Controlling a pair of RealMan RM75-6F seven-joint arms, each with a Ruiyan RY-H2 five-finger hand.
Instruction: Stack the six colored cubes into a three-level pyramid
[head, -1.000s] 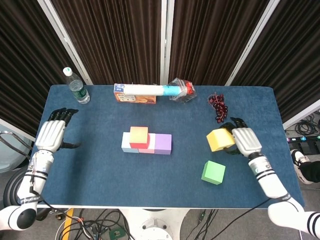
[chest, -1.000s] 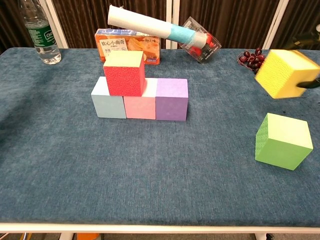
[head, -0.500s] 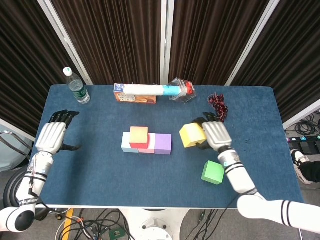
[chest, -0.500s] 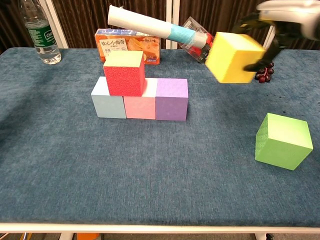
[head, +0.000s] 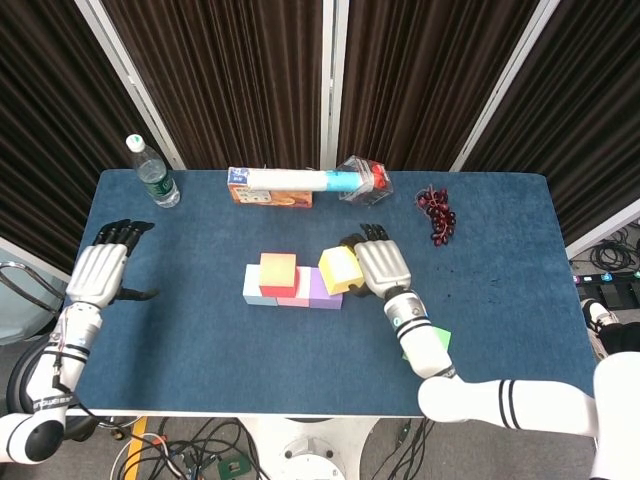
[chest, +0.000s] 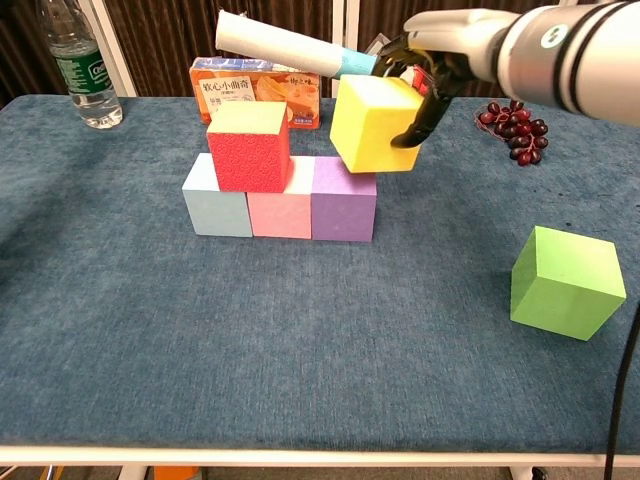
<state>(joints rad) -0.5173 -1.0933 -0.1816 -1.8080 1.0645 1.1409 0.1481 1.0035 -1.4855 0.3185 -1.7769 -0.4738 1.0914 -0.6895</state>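
Green cube (head: 440, 337) mostly behind right forearm; bottle (chest: 78, 62) top cropped.

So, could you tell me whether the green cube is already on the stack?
No, the green cube sits alone on the table, right of the stack.

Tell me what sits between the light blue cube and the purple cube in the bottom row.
The pink cube sits between the light blue cube and the purple cube, touching both; the chest view shows it best.

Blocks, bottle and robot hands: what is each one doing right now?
Yellow cube: tilted, held above the purple cube.
Red cube: stacked on the bottom row.
Green cube: alone on the table.
Water bottle: upright, capped.
Right hand: gripping yellow cube.
Left hand: empty, fingers apart.
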